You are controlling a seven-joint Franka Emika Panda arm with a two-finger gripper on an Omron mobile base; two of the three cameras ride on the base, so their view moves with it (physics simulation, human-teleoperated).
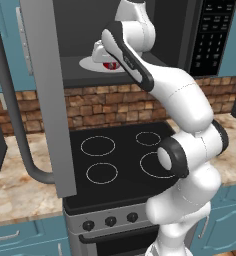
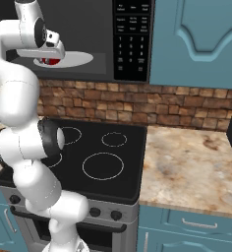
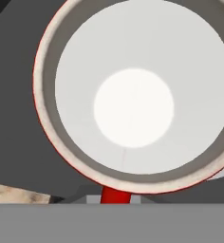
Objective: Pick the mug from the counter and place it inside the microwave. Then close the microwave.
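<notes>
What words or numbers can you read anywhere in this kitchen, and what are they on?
Only the digits on the microwave keypad can be read.
Black keypad panel of the large grey microwave: rows of small white digits, 0 to 9, and other marks too small and blurred to read.
Small red mug with white inside: no writing visible.
Black oven knobs: no readable marks.

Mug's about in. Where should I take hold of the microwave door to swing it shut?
Probably best to take the long grey handle on the microwave door, around mid-bar. Come from the door's outer face, on the left in the left base view. The bar runs roughly upright and stands off the open panel, leaving a gap to close across.
</notes>
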